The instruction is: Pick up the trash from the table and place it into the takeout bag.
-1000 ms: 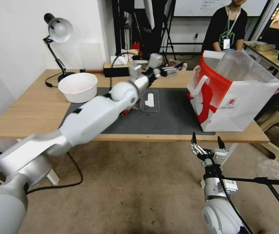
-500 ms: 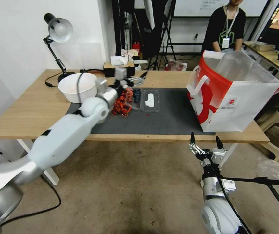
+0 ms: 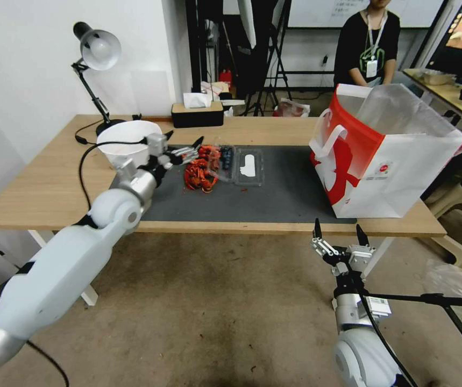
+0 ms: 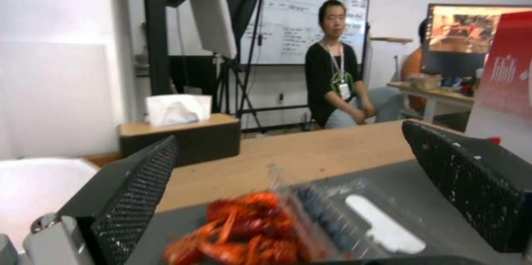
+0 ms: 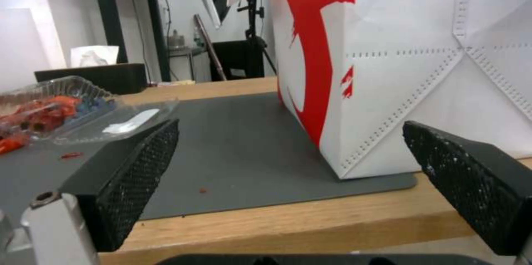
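Observation:
The trash I see is a heap of red crayfish shells (image 3: 198,174) (image 4: 244,236) and an open clear plastic box (image 3: 239,164) (image 4: 355,219) (image 5: 83,103) on the table's dark mat (image 3: 274,199). My left gripper (image 3: 184,141) (image 4: 294,198) hovers open just left of and above the shells, with nothing between its fingers. The takeout bag (image 3: 397,166) (image 5: 399,61), white with red panels, stands open-topped at the mat's right end. Open and holding nothing, my right gripper (image 3: 338,228) (image 5: 299,182) points level and forward at the table's front edge (image 3: 295,228), a little above table height, in front of the bag.
A white bowl (image 3: 128,141) (image 4: 39,186) sits just behind my left wrist. A desk lamp (image 3: 96,54) and a dark tissue box (image 3: 197,113) (image 4: 177,132) stand at the table's back. A black tripod leg (image 3: 429,298) crosses the floor at right.
My left arm has swung back and leftward from the far middle of the table, dropping to beside the shells. The right gripper has hardly moved.

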{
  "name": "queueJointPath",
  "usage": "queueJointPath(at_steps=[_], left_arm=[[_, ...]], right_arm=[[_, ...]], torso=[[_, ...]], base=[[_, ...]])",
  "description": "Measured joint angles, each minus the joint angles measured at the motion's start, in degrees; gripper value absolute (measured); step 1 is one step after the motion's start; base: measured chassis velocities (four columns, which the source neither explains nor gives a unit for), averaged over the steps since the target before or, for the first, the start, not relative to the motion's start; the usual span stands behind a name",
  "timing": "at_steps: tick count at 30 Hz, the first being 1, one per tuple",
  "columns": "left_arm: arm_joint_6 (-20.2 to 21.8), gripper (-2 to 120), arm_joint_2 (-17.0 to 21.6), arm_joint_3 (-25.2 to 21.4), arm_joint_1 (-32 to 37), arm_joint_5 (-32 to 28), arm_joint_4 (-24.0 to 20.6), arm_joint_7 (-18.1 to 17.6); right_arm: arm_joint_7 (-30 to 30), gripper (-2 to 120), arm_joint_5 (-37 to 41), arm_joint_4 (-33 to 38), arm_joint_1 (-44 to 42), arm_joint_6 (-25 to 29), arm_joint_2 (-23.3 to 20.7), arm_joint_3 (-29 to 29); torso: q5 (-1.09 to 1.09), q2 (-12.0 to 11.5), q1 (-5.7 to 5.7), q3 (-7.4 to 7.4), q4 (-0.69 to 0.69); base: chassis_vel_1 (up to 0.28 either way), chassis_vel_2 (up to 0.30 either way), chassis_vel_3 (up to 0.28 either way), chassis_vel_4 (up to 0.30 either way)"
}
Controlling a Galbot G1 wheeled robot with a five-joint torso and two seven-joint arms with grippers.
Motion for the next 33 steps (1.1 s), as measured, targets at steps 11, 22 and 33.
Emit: queueJointPath(at_steps=[11,22,33], left_arm=[[-0.9,100,-0.3,-10.3,13.1,5.1,-5.3,-1.3],[-3.2,100,-3.3,-19.3,26.4,9.5,-8.7,-0.7],[-7.7,100,-7.8,-26.1,33.8,12.9,-8.9,1.5]], right_arm=[[0.0,100,0.0,0.2,-0.2,0.0,-0.3,-0.3],[0.0,100,0.0,0.5,-0.6,0.0,-0.4,-0.5],[0.0,100,0.0,0.7,-0.6,0.0,-0.8,-0.6]], torso=[[0.00,0.0,0.00,0.00,0.00],[-0.01,0.0,0.01,0.00,0.00],[0.00,0.0,0.01,0.00,0.00]], base=[[0.000,0.000,0.000,0.000],[0.000,0.000,0.000,0.000],[0.000,0.000,0.000,0.000]])
